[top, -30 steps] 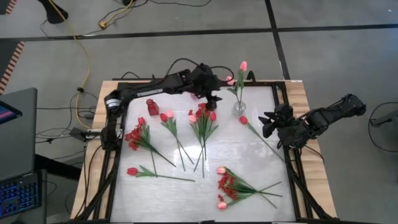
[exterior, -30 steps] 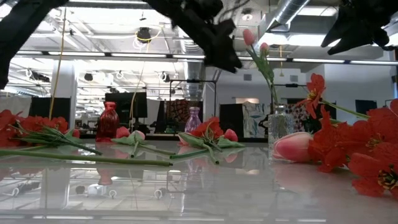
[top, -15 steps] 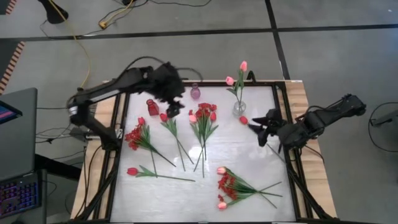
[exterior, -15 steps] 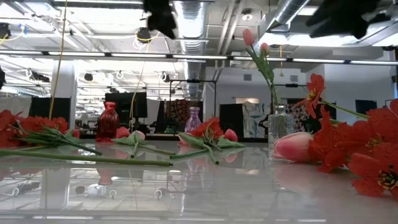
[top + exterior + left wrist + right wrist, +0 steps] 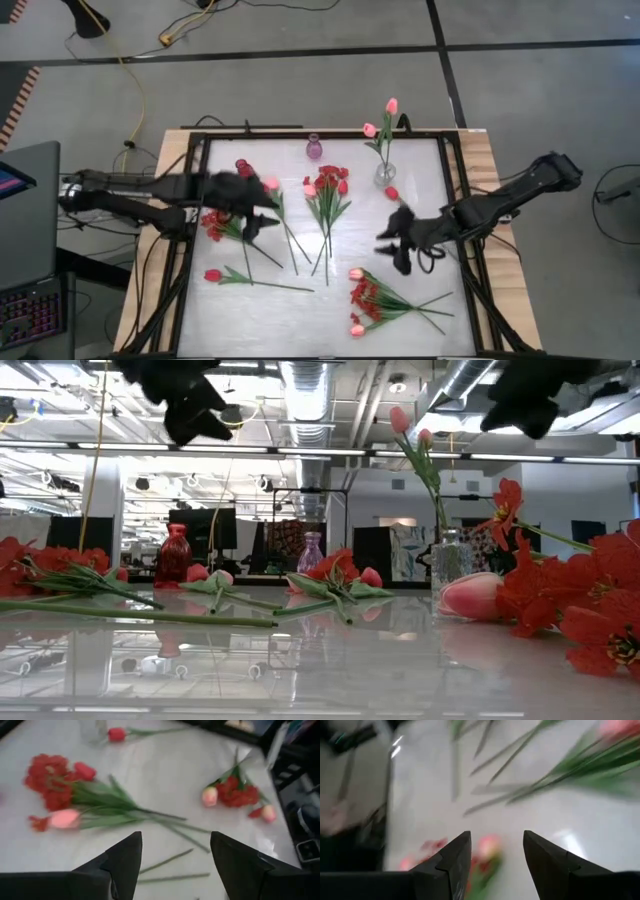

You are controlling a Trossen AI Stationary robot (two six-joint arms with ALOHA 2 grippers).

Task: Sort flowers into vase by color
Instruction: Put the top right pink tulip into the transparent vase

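Flowers lie about the white table: a red spray [image 5: 214,220] at the left, tulip stems [image 5: 272,192], a mixed bunch [image 5: 327,186] in the middle, a lone red tulip [image 5: 212,275], a red-and-pink bunch [image 5: 366,300] near the front, and a red tulip [image 5: 391,193] by the glass vase [image 5: 385,173]. Two pink tulips [image 5: 390,106] stand in that vase. My left gripper [image 5: 262,210] hangs open over the left flowers, with nothing between its fingers [image 5: 172,855]. My right gripper [image 5: 388,250] hangs open above the table's middle right, also holding nothing [image 5: 497,850].
A red vase [image 5: 241,166] and a purple vase [image 5: 314,149] stand along the far edge. A black frame [image 5: 190,250] rims the table. Bare tabletop [image 5: 300,320] lies at the near middle. Cables lie on the floor beyond.
My left gripper has swung from the far edge beside the glass vase toward the table's left and near side, sinking a little, and now hangs over the left flowers. My right gripper has gone from the right edge toward the table's middle and tipped downward. The flowers have stayed put.
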